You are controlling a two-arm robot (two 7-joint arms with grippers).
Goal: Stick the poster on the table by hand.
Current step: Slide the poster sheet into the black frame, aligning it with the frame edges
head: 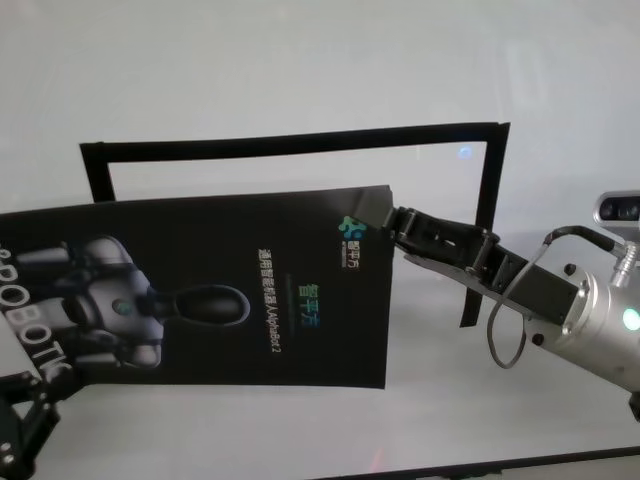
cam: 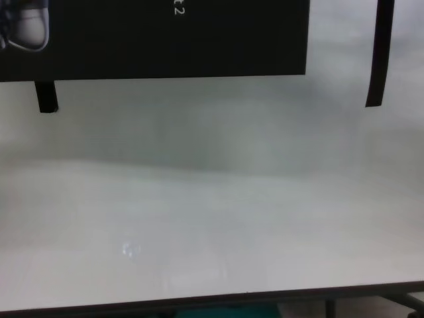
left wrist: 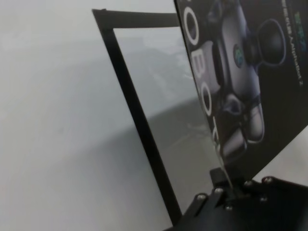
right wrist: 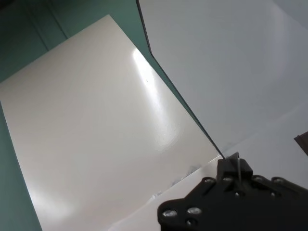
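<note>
Poster point(head: 200, 280) is hanging above the bench point(head: 300, 70), skewed against the tape frame point(head: 290, 135); right end effector point(head: 385, 228) and left end effector point(left wrist: 226, 185) are pinching opposite edges. Advice: square it to frame, then lower evenly.

Table point(head: 250, 60) was a wide matte white top, thin dark front edge visible in the chest view; black tape strips point(head: 300, 138) lay flat on it as a three-sided frame: one long strip across the far side, a leg down at the left end, a leg about as long down the right; near side of the frame was open; surface inside and in front of the frame was bare white with soft shadows.
</note>
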